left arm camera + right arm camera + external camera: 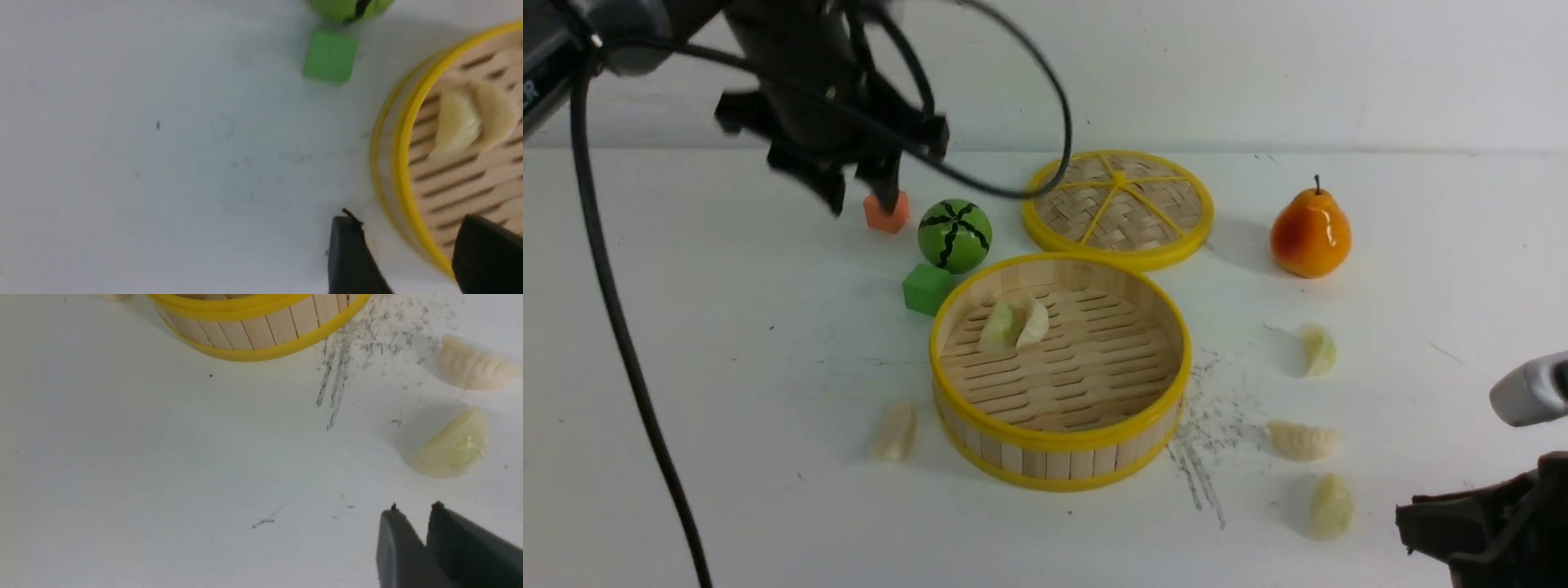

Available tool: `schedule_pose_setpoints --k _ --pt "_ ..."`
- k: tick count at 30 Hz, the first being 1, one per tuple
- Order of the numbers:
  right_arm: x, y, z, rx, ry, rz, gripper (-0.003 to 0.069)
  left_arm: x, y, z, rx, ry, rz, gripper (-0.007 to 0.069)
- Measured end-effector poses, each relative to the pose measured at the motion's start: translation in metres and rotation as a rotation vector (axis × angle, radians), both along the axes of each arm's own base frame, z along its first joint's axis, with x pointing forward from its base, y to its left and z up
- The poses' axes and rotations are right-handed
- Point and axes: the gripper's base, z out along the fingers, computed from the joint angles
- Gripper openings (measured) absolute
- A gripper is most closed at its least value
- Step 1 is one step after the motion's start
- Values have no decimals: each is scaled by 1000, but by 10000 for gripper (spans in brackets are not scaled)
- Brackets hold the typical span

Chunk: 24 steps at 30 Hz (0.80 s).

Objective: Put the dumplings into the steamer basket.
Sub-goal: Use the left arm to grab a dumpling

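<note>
The steamer basket [1094, 445] stands mid-table with two dumplings [1014, 323] lying together on its slats, also seen in the left wrist view [457, 122]. One cream dumpling [894, 430] lies on the table left of the basket. On the right lie a pale green dumpling [1319, 351], a cream one [1303, 441] and another pale one [1331, 506]. My left gripper [862, 200] hangs high, open and empty [406, 220], above the basket's left rim [402, 134]. My right gripper [416, 507] is low at the front right, its jaws a narrow gap apart and empty, near two dumplings [453, 447] [474, 369].
A woven lid [1119, 204] with yellow spokes lies behind the basket. A pear [1311, 233] stands at the back right. A watermelon ball [955, 235], a green cube [925, 288] and an orange cube [886, 214] sit left of the lid. Dark scuff marks [1201, 457] streak the table.
</note>
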Motion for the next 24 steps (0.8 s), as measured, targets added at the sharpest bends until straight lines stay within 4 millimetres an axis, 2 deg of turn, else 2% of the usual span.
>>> schedule_pose_setpoints --k 1,3,4,5,9,12,18,24 --pt "0 0 0 1 3 3 115 -4 2 -13 12 50 2 342" --pt "0 0 0 4 5 4 115 -17 6 -53 38 184 8 342" --pt "-1 0 0 4 5 5 115 -18 6 -56 37 187 7 342" --pt "0 1 0 11 6 1 118 -24 6 -76 30 232 8 342" --pt "0 1 0 13 8 1 120 -34 3 -116 -29 262 16 342" --pt "0 1 0 15 8 0 122 -36 2 -128 -55 241 21 342" --pt "0 2 1 33 9 -7 122 -29 -1 -134 -78 175 16 342" --pt "0 2 1 38 10 -9 123 -25 -4 -150 -69 197 -52 341"
